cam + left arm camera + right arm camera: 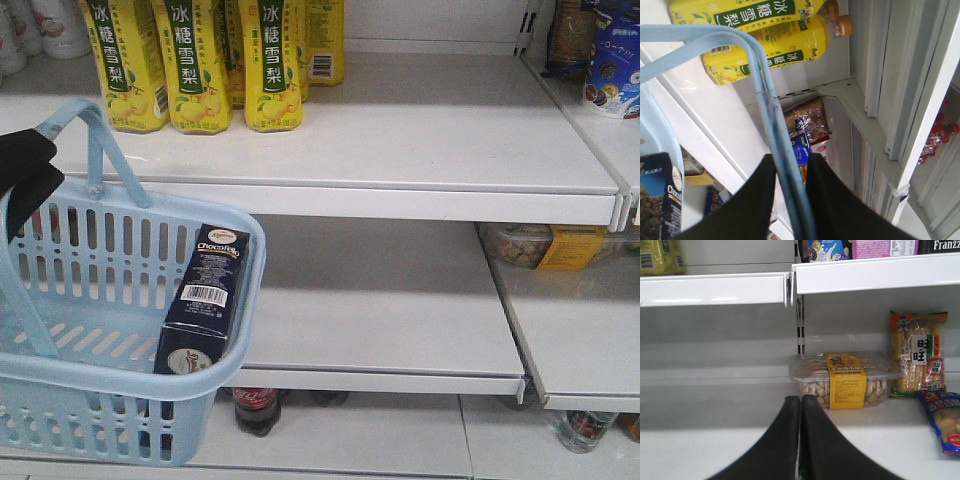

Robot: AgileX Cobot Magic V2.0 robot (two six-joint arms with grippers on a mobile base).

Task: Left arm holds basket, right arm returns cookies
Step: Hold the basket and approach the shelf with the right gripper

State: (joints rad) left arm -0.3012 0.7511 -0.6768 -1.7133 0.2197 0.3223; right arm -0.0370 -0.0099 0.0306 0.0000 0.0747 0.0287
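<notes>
The pale blue basket (110,330) hangs at the lower left of the front view. My left gripper (25,180) is shut on its two loop handles (775,120), which run between the black fingers (837,200) in the left wrist view. The dark navy cookies box (205,300) stands tilted inside the basket against its right rim; its corner also shows as the cookies box (657,200) at the left wrist view's lower left. My right gripper (800,402) is shut with nothing in it, facing the middle shelf (715,440). It is out of the front view.
Yellow drink bottles (195,60) stand on the upper shelf (400,140). A clear snack tub with a yellow label (845,377), a corn-snack bag (917,355) and a blue packet (942,420) lie on the middle shelf right of my right gripper. Cola bottles (257,408) stand below.
</notes>
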